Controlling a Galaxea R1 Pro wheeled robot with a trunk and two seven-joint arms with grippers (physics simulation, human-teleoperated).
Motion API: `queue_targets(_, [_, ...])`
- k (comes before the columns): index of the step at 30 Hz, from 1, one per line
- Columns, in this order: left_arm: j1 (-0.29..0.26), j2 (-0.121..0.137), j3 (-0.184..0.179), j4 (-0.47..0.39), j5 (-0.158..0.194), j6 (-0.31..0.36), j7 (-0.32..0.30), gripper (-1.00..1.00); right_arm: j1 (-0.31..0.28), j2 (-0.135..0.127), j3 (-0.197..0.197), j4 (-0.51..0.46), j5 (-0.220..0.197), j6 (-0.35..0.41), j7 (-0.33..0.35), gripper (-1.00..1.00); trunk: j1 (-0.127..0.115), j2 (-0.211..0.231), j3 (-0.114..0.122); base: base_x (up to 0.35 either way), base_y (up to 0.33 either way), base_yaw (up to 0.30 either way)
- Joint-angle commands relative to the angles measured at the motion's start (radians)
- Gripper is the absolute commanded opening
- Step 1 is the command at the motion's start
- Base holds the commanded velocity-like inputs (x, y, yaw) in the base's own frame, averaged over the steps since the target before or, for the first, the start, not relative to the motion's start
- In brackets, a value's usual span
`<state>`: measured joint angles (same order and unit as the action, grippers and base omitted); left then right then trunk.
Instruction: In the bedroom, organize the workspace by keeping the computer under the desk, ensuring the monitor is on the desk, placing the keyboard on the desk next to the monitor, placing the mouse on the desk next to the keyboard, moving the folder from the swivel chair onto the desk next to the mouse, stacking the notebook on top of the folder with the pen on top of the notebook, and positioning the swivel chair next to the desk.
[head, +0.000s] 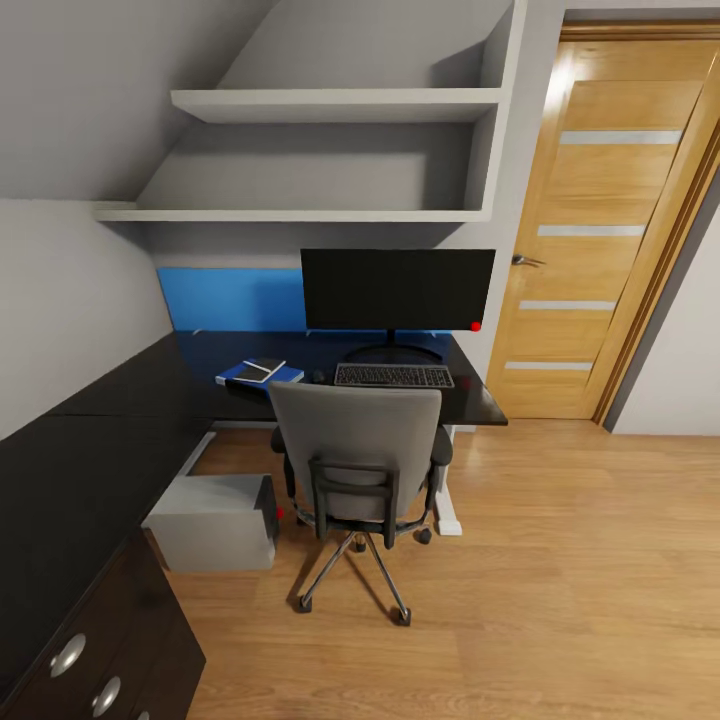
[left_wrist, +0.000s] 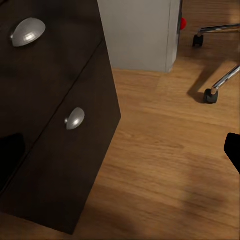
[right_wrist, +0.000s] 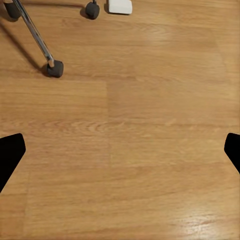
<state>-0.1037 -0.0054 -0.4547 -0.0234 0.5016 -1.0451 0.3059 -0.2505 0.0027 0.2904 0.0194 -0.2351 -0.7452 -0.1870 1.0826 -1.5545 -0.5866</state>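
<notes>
My right pincer (right_wrist: 120, 155) hangs wide and empty over the floor, my left I cannot tell, while the swivel chair (head: 358, 470) stands at the tabletop (head: 180, 365): light on castors, likely best pushed by its stiff backrest.

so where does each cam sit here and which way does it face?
Head: up high, looking forward and down at the desk, monitor and swivel chair; no arms visible.
Left wrist: low, facing the drawers, computer and floor; dark fingertip at the edge.
Right wrist: looking down at the floor; both fingertips at the edges, wide apart.
Shared: both wrist views catch the chair's castors.
</notes>
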Motion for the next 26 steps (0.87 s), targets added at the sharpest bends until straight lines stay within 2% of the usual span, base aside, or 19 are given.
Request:
queue_targets(1, [-0.001,0.0,-0.009,0.0,0.004,-0.002,0.006,1.0,-0.001,0.0,0.009,0.002,-0.006,-0.003,-0.003,1.0,0.0,0.0,-0.001,0.0,0.0,0.0])
queue_targets(8, [0.0,0.0,-0.011,0.0,0.003,-0.002,0.006,1.0,-0.001,0.0,0.009,0.002,-0.006,-0.003,-0.003,1.0,0.0,0.0,-0.001,0.0,0.0,0.0])
queue_targets(12, [0.0,-0.011,-0.011,-0.002,0.002,-0.002,0.006,1.0,-0.001,0.0,0.009,0.002,-0.006,-0.003,-0.003,1.0,0.0,0.0,-0.001,0.0,0.0,0.0])
queue_targets(13, [0.0,-0.023,-0.011,-0.002,0.003,-0.002,0.006,1.0,-0.001,0.0,0.009,0.002,-0.006,-0.003,-0.003,1.0,0.0,0.0,-0.001,0.0,0.0,0.0])
queue_targets(15, [0.0,-0.031,-0.01,-0.002,0.003,-0.002,0.006,1.0,-0.001,0.0,0.009,0.002,-0.006,-0.003,-0.003,1.0,0.0,0.0,-0.001,0.0,0.0,0.0])
queue_targets(26, [0.0,-0.038,-0.008,-0.003,0.002,-0.002,0.006,1.0,-0.001,0.0,0.009,0.002,-0.006,-0.003,-0.003,1.0,0.0,0.0,-0.001,0.0,0.0,0.0])
